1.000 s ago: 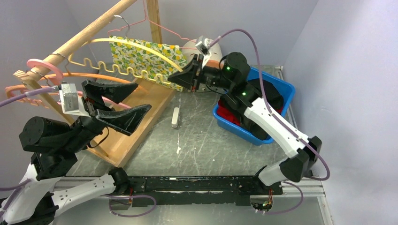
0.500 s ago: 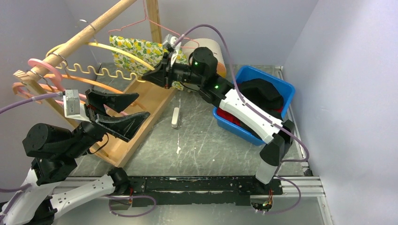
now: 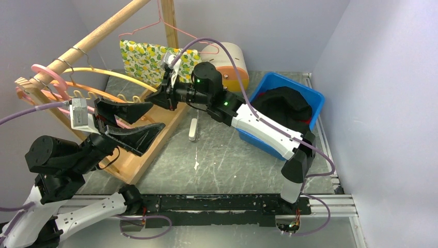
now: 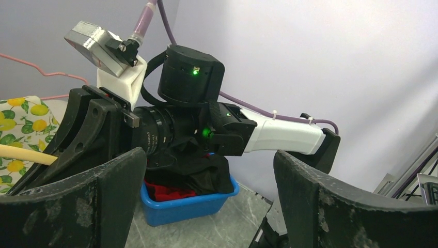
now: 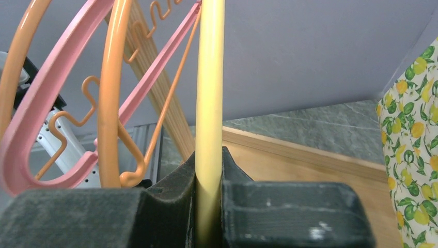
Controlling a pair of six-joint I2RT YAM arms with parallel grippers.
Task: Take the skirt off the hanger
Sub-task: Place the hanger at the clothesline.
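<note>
The skirt (image 3: 147, 59), lemon-print cloth, hangs at the back under the wooden rail (image 3: 98, 33); its edge shows at the right of the right wrist view (image 5: 416, 144). The yellow hanger (image 3: 111, 75) hangs from the rail and curves toward the skirt's lower edge. My right gripper (image 3: 159, 98) is shut on the yellow hanger's arm (image 5: 210, 103), pinched between its pads (image 5: 170, 191), just below and in front of the skirt. My left gripper (image 3: 135, 119) is open and empty, left of the right gripper, over the wooden base; its fingers (image 4: 72, 206) frame the right arm.
Pink (image 3: 49, 72) and orange (image 3: 111, 95) hangers hang on the rail beside the yellow one. The rack's wooden base (image 3: 155, 132) lies on the left. A blue bin (image 3: 315, 98) with black and red clothes stands right. A small white object (image 3: 193, 129) lies mid-table. A cream cylinder (image 3: 230, 62) stands behind.
My right arm has moved a little further left in front of the skirt, taking the yellow hanger's arm left with it. The left gripper has barely moved.
</note>
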